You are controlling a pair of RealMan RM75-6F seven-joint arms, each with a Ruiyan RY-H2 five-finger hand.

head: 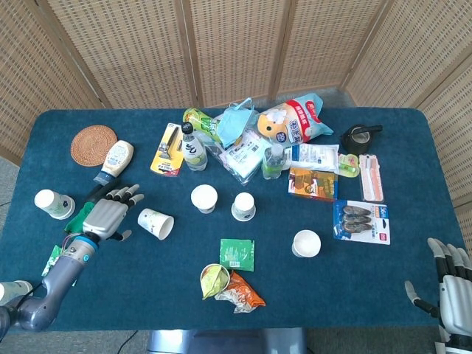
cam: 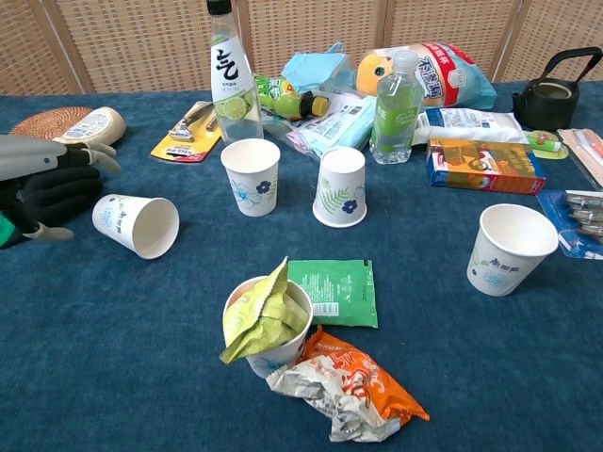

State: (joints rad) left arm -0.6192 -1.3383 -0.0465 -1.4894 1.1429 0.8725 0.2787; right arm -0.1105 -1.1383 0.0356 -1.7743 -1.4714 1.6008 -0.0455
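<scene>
My left hand hovers open with its fingers spread, holding nothing, over a black and green glove near the table's left side. It also shows at the left edge of the chest view as my left hand. Just right of it, apart from it, a paper cup lies tipped on its side, mouth to the right. My right hand hovers at the table's near right corner, fingers apart and empty, with nothing close to it.
An upright cup, an upside-down cup and another upright cup stand mid-table. A cup stuffed with a wrapper, an orange wrapper and a green sachet lie near the front. Bottles, packets and a teapot crowd the back.
</scene>
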